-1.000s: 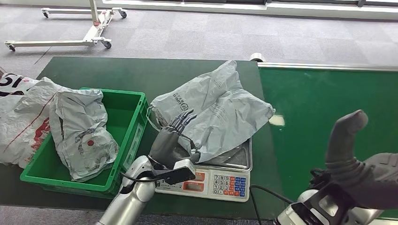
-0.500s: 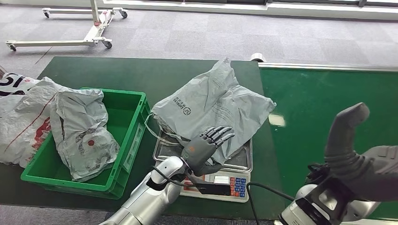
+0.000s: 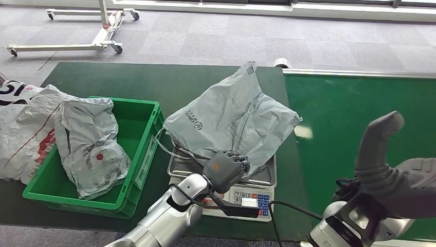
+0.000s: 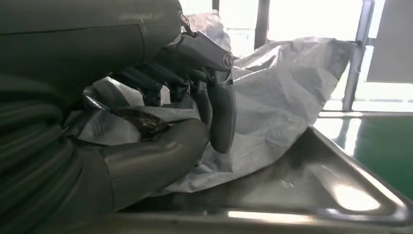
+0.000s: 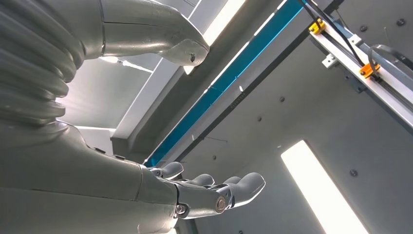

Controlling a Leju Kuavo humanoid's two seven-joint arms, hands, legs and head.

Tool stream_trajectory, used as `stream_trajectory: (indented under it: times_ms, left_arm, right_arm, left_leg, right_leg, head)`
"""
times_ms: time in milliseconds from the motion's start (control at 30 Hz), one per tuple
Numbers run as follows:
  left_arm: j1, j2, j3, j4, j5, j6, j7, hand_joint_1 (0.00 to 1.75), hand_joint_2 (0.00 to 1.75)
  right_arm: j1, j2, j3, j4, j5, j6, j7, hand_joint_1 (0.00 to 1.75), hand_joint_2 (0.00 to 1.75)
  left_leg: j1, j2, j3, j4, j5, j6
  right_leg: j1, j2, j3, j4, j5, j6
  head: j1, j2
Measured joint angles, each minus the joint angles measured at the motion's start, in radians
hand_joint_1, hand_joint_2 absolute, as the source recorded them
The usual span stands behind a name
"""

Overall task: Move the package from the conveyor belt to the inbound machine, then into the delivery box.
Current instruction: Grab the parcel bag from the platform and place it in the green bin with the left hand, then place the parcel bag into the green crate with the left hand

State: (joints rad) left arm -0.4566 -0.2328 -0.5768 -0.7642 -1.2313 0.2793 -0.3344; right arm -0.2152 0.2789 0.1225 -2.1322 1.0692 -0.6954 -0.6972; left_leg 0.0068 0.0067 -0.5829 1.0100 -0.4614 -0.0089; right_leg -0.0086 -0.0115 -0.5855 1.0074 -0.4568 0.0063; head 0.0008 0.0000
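On the weighing scale's steel tray (image 3: 259, 176), the grey poly mailer package (image 3: 234, 121) is lying, soft, light and slippery-looking; the left hand (image 3: 226, 170) is gripping its crumpled near edge, a sensible hold, while the right hand (image 5: 204, 190) is idling open, palm up.

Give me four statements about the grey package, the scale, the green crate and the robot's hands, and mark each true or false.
1. The grey plastic mailer package lies on the steel-topped weighing scale. True.
2. The left hand grips the package's near edge. True.
3. The green plastic crate is empty. False: a crumpled grey bag lies in it.
4. The right hand holds a package. False: it holds nothing, its fingers apart.
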Motion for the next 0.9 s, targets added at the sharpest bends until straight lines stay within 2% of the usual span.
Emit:
stream_trajectory:
  times_ms: [133,200,267,333,400,467,567,700,800,867,900]
  left_arm:
    - [-0.025,0.022,0.0,-0.017,-0.204,0.198,0.278,1.75,1.75]
    - [-0.053,0.056,-0.003,-0.039,-0.258,0.27,0.445,1.75,1.75]
    - [-0.097,0.116,-0.027,-0.075,-0.261,0.311,0.637,1.75,1.75]
    - [-0.156,0.199,-0.078,-0.118,-0.262,0.339,0.83,1.75,1.75]
    - [-0.221,0.3,-0.136,-0.161,-0.262,0.365,0.927,1.75,1.75]
    - [-0.282,0.401,-0.168,-0.208,-0.263,0.393,0.937,1.75,1.75]
    - [-0.338,0.546,-0.169,-0.29,-0.263,0.416,0.938,1.75,1.75]
    - [-0.341,0.707,-0.117,-0.428,-0.263,0.422,0.939,1.75,1.75]
    - [-0.289,0.788,-0.021,-0.544,-0.263,0.422,0.938,1.75,1.75]
    - [-0.226,0.809,0.066,-0.624,-0.263,0.422,0.926,1.75,1.75]
    - [-0.187,0.803,0.12,-0.666,-0.263,0.422,0.904,1.75,1.75]
  right_arm:
    - [0.001,0.0,0.0,-0.001,0.018,0.0,0.0,0.0,1.75]
    - [0.001,0.0,0.0,-0.004,0.024,0.0,0.0,0.0,1.75]
    - [0.002,0.0,-0.001,-0.007,0.028,-0.001,0.0,0.0,1.75]
    - [0.003,0.0,-0.001,-0.01,0.029,-0.001,0.001,0.0,1.75]
    - [0.004,0.0,-0.003,-0.013,0.025,-0.001,0.001,0.0,1.75]
    - [0.004,0.0,-0.005,-0.014,0.02,-0.002,0.0,0.0,1.75]
    - [0.006,0.0,-0.01,-0.017,0.011,-0.002,0.001,0.0,1.75]
    - [0.008,0.0,-0.023,-0.02,-0.002,-0.002,0.0,0.0,1.75]
    - [0.01,0.0,-0.03,-0.02,-0.009,-0.002,0.001,0.0,1.75]
    - [0.011,0.0,-0.036,-0.02,-0.011,-0.002,0.001,0.0,1.75]
    - [0.012,0.0,-0.04,-0.02,-0.011,-0.002,0.001,0.0,1.75]
  left_leg:
    - [0.0,0.0,0.0,0.0,0.0,0.0]
    - [0.0,0.0,0.0,0.0,0.001,-0.001]
    - [0.001,0.001,0.0,0.0,0.002,-0.003]
    - [0.002,0.003,-0.001,0.0,0.003,-0.004]
    - [0.003,0.003,-0.001,0.0,0.004,-0.006]
    - [0.003,0.004,-0.002,0.0,0.005,-0.007]
    - [0.003,0.008,-0.002,-0.001,0.005,-0.007]
    - [0.004,0.009,-0.002,-0.001,0.005,-0.008]
    - [0.004,0.01,-0.003,-0.001,0.005,-0.008]
    - [0.003,0.01,-0.003,-0.001,0.005,-0.008]
    - [0.003,0.01,-0.003,-0.001,0.005,-0.008]
  right_leg:
    - [0.0,0.0,0.0,0.0,0.0,0.0]
    - [0.001,0.0,-0.001,0.0,0.0,-0.001]
    - [0.002,0.001,-0.002,0.001,0.002,-0.002]
    - [0.003,0.002,-0.003,0.001,0.003,-0.004]
    - [0.004,0.002,-0.004,0.002,0.003,-0.005]
    - [0.004,0.003,-0.005,0.003,0.004,-0.006]
    - [0.005,0.008,-0.007,0.004,0.005,-0.008]
    - [0.005,0.01,-0.008,0.004,0.005,-0.009]
    - [0.005,0.01,-0.009,0.004,0.004,-0.009]
    - [0.004,0.01,-0.01,0.004,0.004,-0.009]
    - [0.004,0.01,-0.011,0.004,0.004,-0.009]
  head:
    - [0.0,0.0]
    - [0.0,0.0]
    - [0.0,0.0]
    - [0.0,0.0]
    - [0.0,0.0]
    - [0.0,0.0]
    - [0.0,0.0]
    - [0.0,0.0]
    - [0.0,0.0]
    - [0.0,0.0]
    - [0.0,0.0]
